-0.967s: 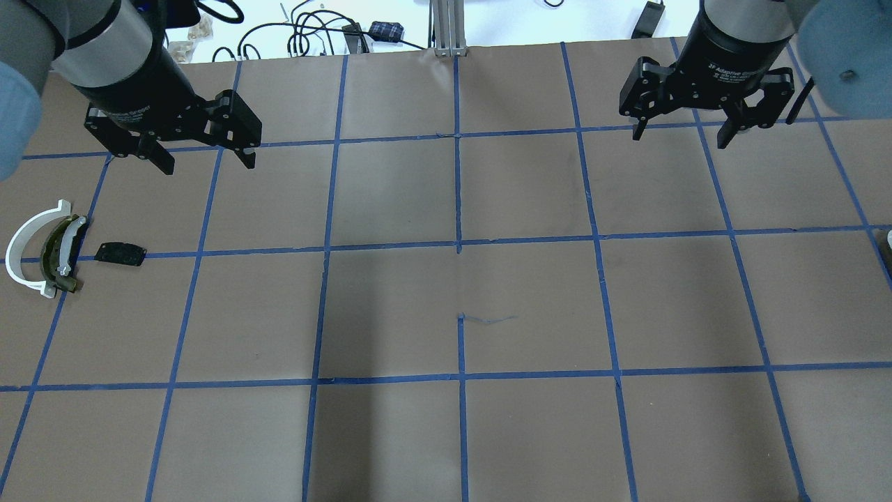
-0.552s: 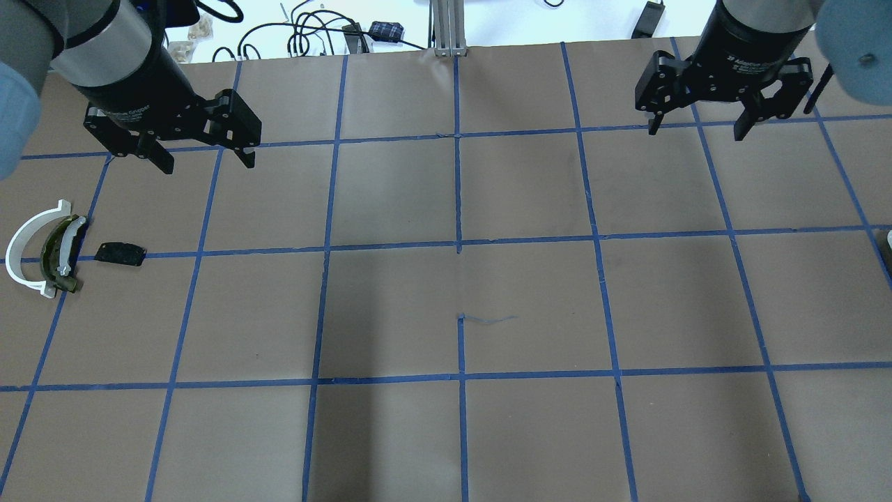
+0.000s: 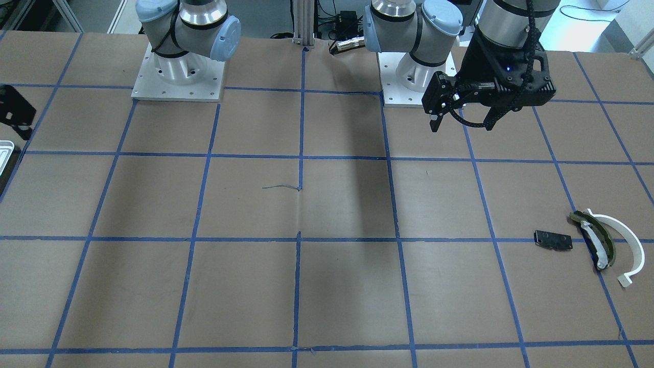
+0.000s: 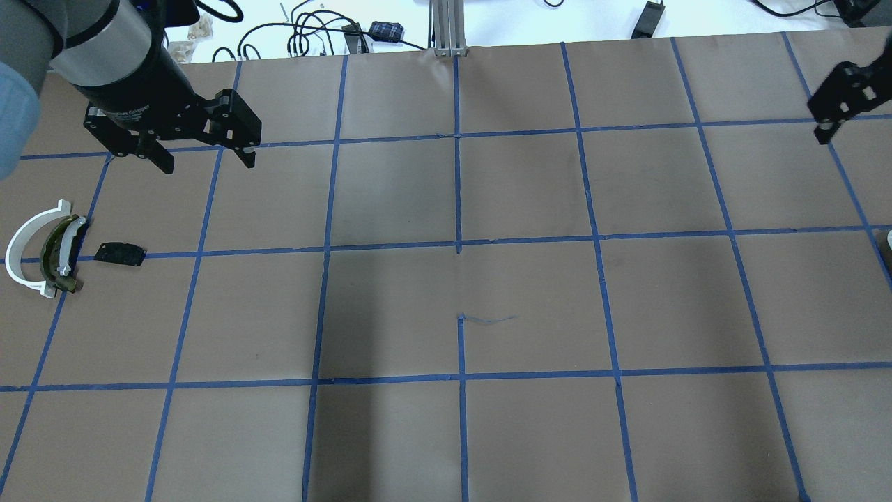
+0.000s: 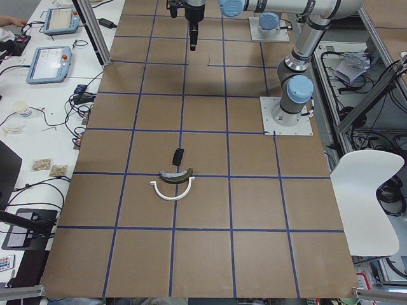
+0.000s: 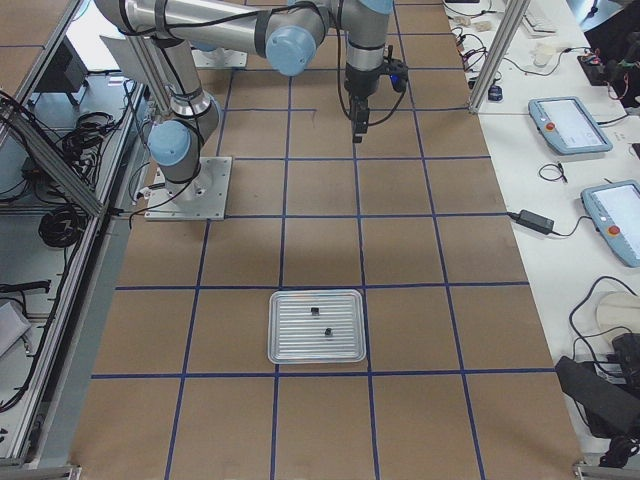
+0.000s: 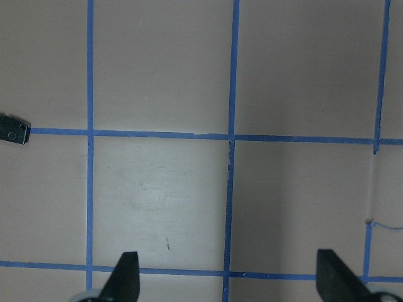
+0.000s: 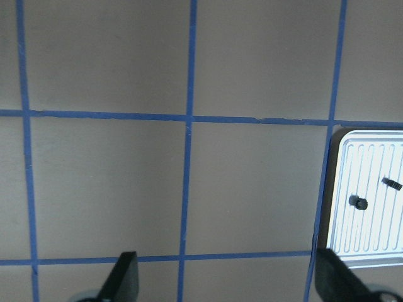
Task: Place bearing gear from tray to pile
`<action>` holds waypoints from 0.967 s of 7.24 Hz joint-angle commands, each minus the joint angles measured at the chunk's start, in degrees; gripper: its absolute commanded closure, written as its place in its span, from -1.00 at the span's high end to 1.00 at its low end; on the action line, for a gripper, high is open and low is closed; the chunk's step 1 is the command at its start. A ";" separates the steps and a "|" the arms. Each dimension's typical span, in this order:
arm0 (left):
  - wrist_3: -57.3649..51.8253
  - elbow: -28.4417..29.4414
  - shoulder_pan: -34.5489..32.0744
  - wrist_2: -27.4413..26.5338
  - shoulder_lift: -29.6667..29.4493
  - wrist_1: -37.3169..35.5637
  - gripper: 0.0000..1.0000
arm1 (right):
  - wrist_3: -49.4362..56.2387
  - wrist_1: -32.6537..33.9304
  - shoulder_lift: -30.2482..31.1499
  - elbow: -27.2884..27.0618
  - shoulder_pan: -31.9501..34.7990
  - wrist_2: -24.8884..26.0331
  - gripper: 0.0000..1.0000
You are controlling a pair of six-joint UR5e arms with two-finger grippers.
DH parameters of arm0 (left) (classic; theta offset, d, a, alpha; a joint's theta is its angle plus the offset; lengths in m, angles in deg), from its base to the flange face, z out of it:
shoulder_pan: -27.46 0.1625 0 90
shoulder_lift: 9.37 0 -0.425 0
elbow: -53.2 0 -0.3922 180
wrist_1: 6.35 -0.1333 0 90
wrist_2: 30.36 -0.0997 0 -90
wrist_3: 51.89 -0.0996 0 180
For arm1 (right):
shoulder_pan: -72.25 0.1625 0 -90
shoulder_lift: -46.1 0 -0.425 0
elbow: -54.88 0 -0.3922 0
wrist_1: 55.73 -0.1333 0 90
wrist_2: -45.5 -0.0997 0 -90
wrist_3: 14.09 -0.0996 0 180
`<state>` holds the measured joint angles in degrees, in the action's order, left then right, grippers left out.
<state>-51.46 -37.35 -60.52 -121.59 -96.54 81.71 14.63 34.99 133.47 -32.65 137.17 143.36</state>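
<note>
The tray [image 6: 290, 345] lies on the brown table; it also shows in the right wrist view [image 8: 378, 245], and its corner shows in the front view [image 3: 4, 151]. Two small dark parts lie in it, one a round bearing gear [image 8: 358, 202]. The pile is a white half-ring arc [image 4: 21, 244], an olive curved piece [image 4: 50, 256] and a black plate [image 4: 120, 253]; it also shows in the front view [image 3: 553, 239]. My left gripper [image 4: 208, 162] hangs open and empty beyond the pile. My right gripper [image 8: 228, 280] is open and empty, left of the tray, and mostly out of the overhead view.
Blue tape lines grid the table. Cables and a power brick [image 4: 385, 31] lie beyond its far edge beside an aluminium post [image 4: 446, 28]. The two arm bases [image 3: 176, 76] [image 3: 416, 82] stand at the robot's side.
My right gripper has moved to the right in the overhead view and has nearly left the frame. My left gripper and the pile have not moved.
</note>
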 commanded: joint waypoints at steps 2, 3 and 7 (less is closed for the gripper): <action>0.00 -0.07 0.00 0.00 0.07 0.00 1.00 | 23.40 9.42 -9.19 -0.36 -16.89 -1.87 1.00; 0.00 -0.07 0.00 0.00 0.07 -0.09 1.00 | 30.63 13.23 -13.41 -0.45 -21.28 -4.05 1.00; 0.00 0.02 0.00 0.00 0.07 -0.09 1.00 | 41.92 28.62 -27.22 0.34 -31.15 -9.41 1.00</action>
<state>-51.45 -37.36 -60.52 -121.59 -96.48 81.69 53.27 59.56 110.38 -32.69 108.67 136.39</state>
